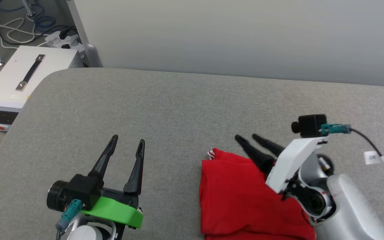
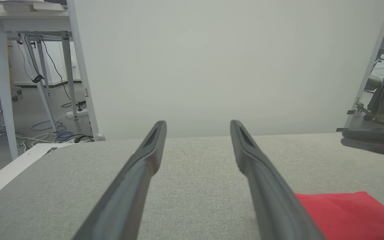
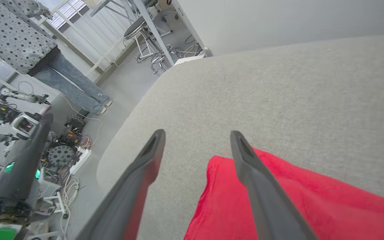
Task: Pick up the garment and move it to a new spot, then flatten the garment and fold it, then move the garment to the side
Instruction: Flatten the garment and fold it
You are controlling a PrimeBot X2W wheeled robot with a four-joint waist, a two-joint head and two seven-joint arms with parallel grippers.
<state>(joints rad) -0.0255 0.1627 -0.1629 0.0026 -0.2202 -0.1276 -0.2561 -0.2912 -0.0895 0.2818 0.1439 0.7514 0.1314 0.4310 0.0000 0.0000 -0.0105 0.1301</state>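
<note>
The garment (image 1: 238, 200) lies folded into a red block at the near right of the grey table (image 1: 178, 110), a bit of striped trim showing at its far left corner. My right gripper (image 1: 247, 137) hovers open over the garment's far edge, nothing between its fingers; in the right wrist view the red cloth (image 3: 298, 206) lies below the spread fingers (image 3: 252, 166). My left gripper (image 1: 127, 141) stands open at the near left, apart from the garment. In the left wrist view the red corner (image 2: 348, 213) shows at the lower right beyond my open left gripper (image 2: 197, 128).
A white box with a black handle (image 1: 18, 80) stands on the floor off the table's left edge, with cables and a power strip (image 1: 62, 38) behind it. A pale wall panel (image 1: 245, 36) runs along the table's far side. A person (image 3: 28, 53) stands on the floor beyond.
</note>
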